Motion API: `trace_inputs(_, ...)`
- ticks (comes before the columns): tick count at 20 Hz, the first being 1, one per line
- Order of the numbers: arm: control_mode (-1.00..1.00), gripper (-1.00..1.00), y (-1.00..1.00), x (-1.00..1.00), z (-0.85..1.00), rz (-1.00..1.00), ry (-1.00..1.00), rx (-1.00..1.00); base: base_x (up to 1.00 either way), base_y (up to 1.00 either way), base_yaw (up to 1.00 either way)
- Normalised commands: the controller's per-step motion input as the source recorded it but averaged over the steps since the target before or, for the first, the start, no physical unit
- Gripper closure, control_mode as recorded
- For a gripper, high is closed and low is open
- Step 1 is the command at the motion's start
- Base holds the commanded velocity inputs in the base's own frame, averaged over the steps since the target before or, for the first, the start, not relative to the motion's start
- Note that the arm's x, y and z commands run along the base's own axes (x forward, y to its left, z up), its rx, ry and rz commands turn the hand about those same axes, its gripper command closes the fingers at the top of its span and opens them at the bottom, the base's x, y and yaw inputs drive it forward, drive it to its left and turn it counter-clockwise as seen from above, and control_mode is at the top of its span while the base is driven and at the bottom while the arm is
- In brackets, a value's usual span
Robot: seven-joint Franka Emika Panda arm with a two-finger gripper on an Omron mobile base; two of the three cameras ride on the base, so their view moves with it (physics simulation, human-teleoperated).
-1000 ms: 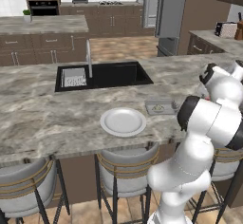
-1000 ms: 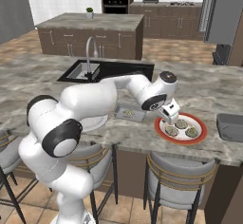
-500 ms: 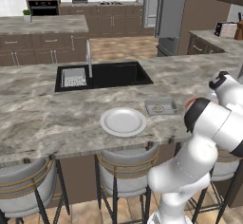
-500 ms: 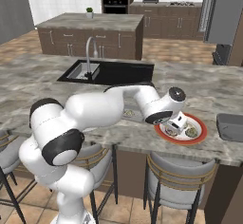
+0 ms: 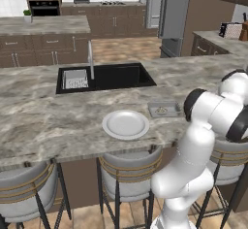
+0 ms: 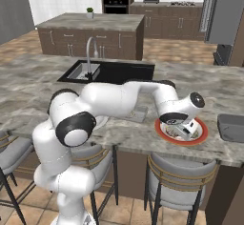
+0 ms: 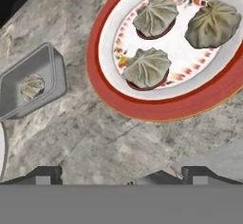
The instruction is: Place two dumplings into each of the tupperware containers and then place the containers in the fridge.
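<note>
On the marbled grey counter (image 6: 128,136), toward its right end, a red-rimmed plate (image 6: 202,134) carries three dumplings (image 7: 146,67), seen most clearly in the hand view, where two lie side by side along the upper part of the plate and one lies nearer the plate's lower left. The white arm (image 6: 119,97) reaches across the counter from the left, and the tool (image 6: 183,132) hangs directly over this plate; its two dark fingertips (image 7: 45,173) stand well apart at the bottom of the hand view, with nothing between them, so the tool is spread and holds nothing. Just beside the red-rimmed plate, a tupperware container (image 7: 29,82) rests on the counter with a single dumpling (image 7: 32,86) inside it; the same container (image 5: 163,109) appears in the left base view, near a round white plate (image 5: 125,124). A second dark tupperware container (image 6: 231,127) sits at the far right counter edge. Set into the counter toward its back edge is a black sink (image 6: 107,71) with a faucet (image 6: 88,52), and beyond it stands the tall grey fridge (image 5: 174,9).
</note>
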Motion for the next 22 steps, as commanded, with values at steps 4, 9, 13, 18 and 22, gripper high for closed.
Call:
trace_inputs(4, -1.0, -1.0, -0.12, 0.19, -0.41, -0.13, 0.15, 0.15, 0.0, 0.0, 0.0)
trace_inputs(9, -1.0, -1.0, 0.0, 0.35, -0.34, -0.09, 0.08, 0.13, 0.0, 0.0, 0.0)
trace_inputs(13, -1.0, -1.0, -0.01, 0.49, -0.04, -0.06, 0.01, 0.13, 0.0, 0.0, 0.0)
trace_inputs(18, -1.0, -1.0, 0.0, 0.32, -0.14, -0.1, 0.05, 0.03, 0.0, 0.0, 0.0)
trace_inputs(22, -1.0, -1.0, 0.0, 0.21, -0.29, -0.13, 0.13, 0.0, 0.0, 0.0, 0.0)
